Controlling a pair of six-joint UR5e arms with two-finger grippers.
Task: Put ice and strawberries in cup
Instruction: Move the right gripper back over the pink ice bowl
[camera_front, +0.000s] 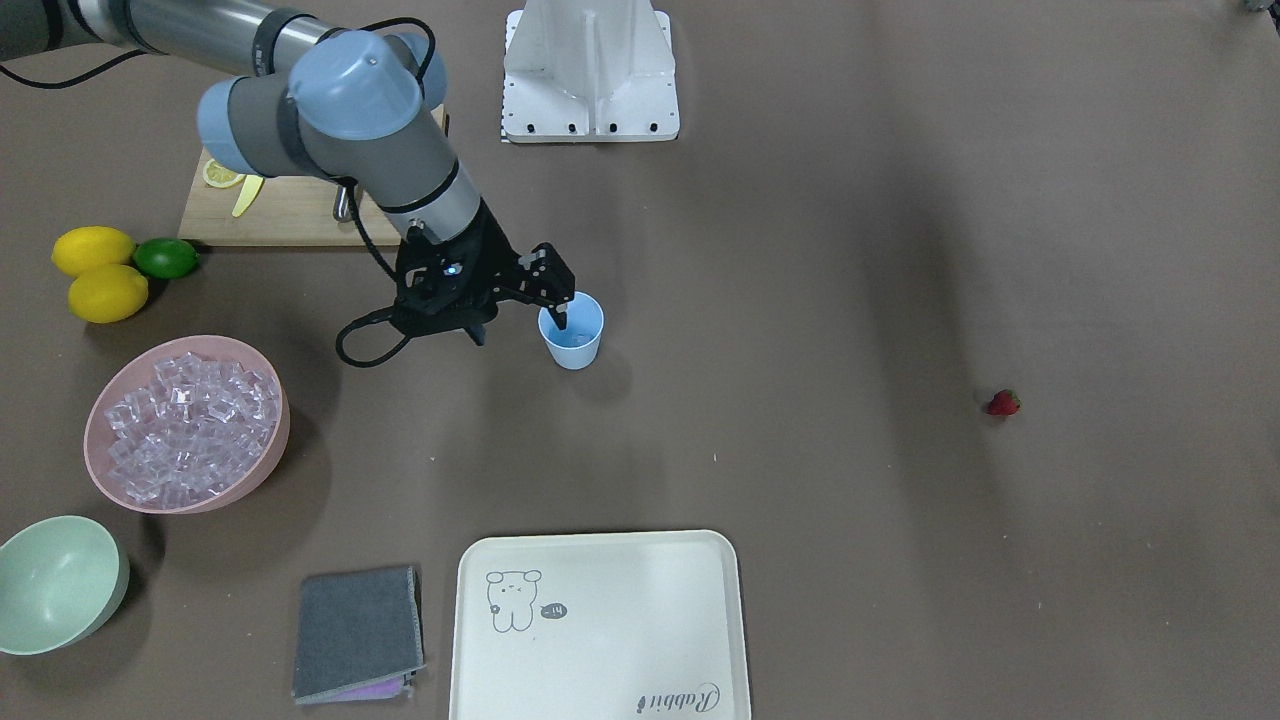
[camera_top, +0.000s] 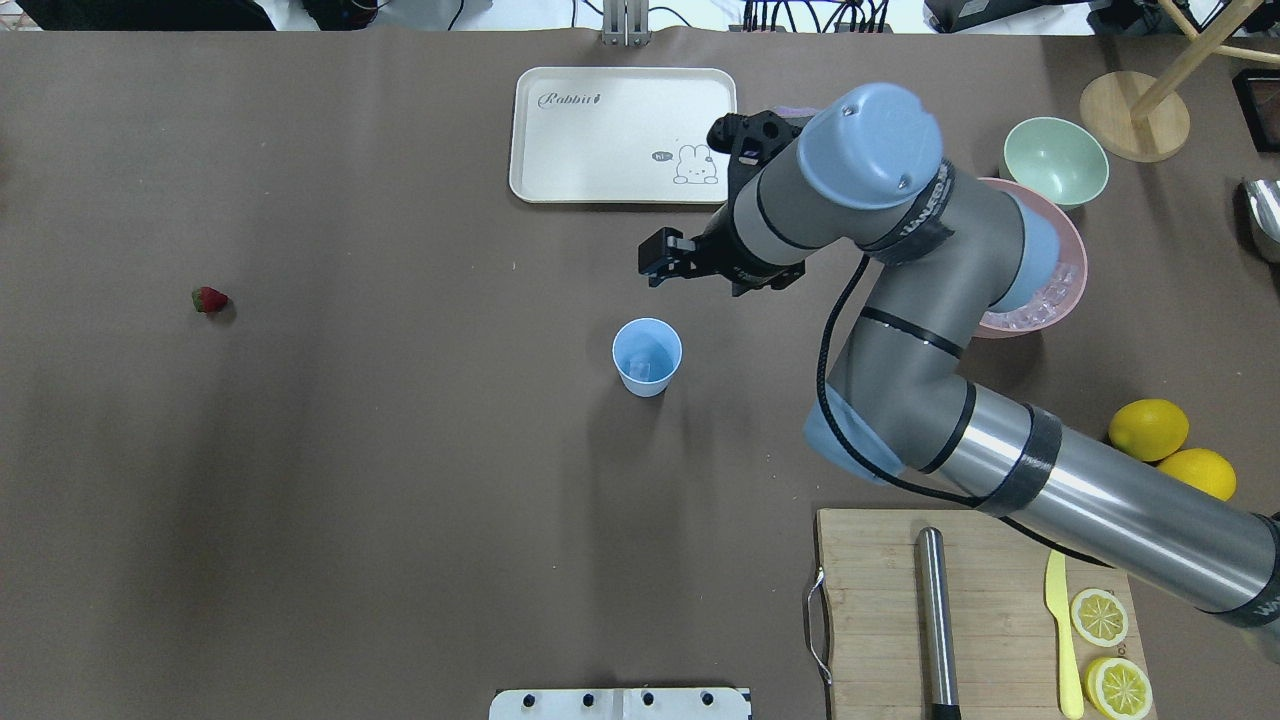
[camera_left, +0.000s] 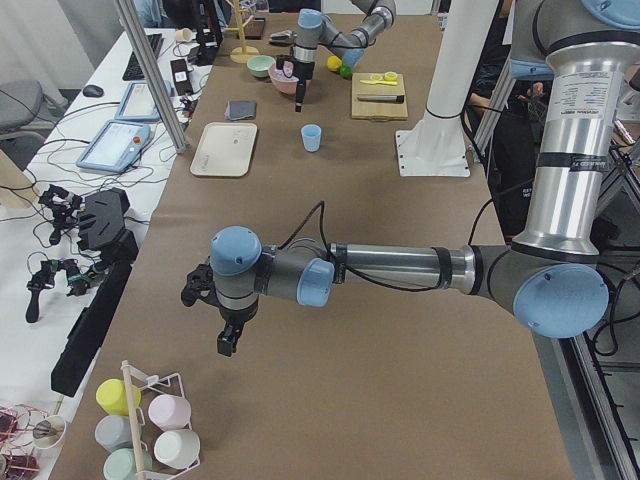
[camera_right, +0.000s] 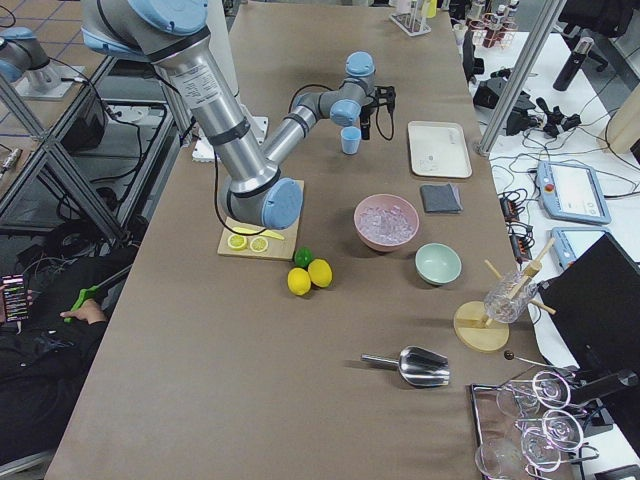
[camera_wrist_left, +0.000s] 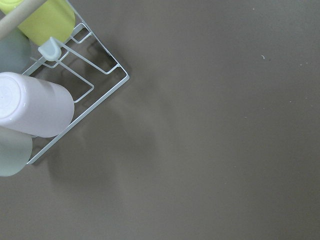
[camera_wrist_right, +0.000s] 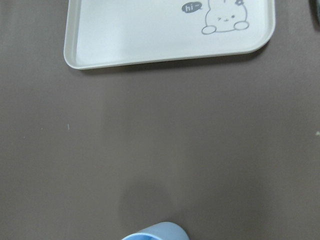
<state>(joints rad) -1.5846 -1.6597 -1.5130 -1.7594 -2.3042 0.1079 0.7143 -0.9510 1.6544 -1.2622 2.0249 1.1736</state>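
Observation:
The light blue cup (camera_front: 573, 332) stands upright mid-table; it also shows in the overhead view (camera_top: 647, 356), with what looks like a clear ice cube inside. My right gripper (camera_front: 520, 325) hangs just above the cup, beside its rim on the tray side, jaws apart and empty. The ice (camera_front: 190, 415) fills a pink bowl (camera_front: 272, 455). The strawberry (camera_front: 1003, 403) lies alone on the table, far from the cup, as the overhead view (camera_top: 209, 299) also shows. My left gripper (camera_left: 228, 340) hovers over the table's far end near a cup rack; it is empty, but I cannot tell whether it is open or closed.
A cream tray (camera_front: 600, 640), a grey cloth (camera_front: 357, 632) and a pale green bowl (camera_front: 55, 585) lie at the operators' side. Lemons (camera_front: 98, 275), a lime (camera_front: 166, 257) and a cutting board (camera_front: 290, 215) sit near my right arm. A wire cup rack (camera_wrist_left: 75, 75) is below my left wrist.

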